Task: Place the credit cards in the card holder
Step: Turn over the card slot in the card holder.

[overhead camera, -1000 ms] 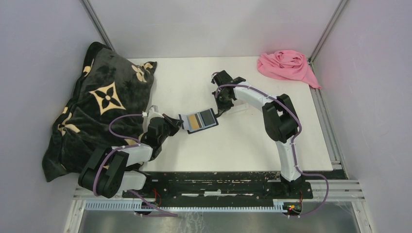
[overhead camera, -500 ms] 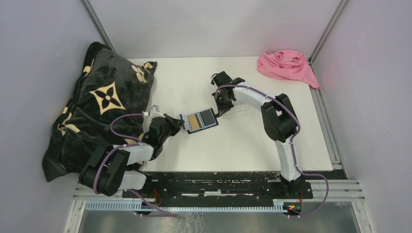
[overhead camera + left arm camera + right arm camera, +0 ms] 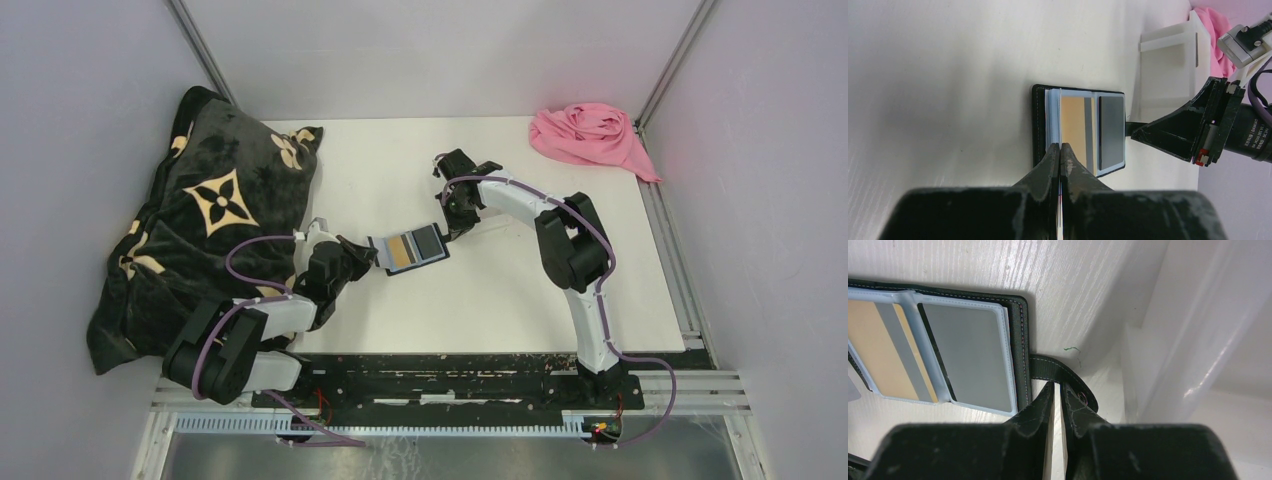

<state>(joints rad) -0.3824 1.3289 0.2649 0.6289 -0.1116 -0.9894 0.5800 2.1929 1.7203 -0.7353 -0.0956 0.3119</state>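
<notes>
Jaws on the left gripper (image 3: pixel 1060 150) are pressed flat together on a thin pale card (image 3: pixel 1060 220), seen edge-on, its tip at the near edge of the small black folding card holder (image 3: pixel 1037 125). That holder lies open in the middle of the overhead view, with a tan card with a grey stripe (image 3: pixel 1073 125) and a dark grey card (image 3: pixel 1111 131) sitting in its clear sleeves. Over at the right gripper (image 3: pixel 1057 387), the jaws are narrowed to a slit, and the holder's black closure strap (image 3: pixel 1040 367) looks nipped at their tips.

Danger now: the pale card could catch the stacked sleeve edges rather than a slot mouth, then buckle or slide out of the pinch. If the strap slips, the holder could skate across the white counter (image 3: pixel 500 290) toward the white plastic tray (image 3: pixel 1173 65).

Which sleeve is the target is hard to make out. Most of the pale card is buried between the fingers, and I can't tell if that strap is truly gripped or merely pinned.
</notes>
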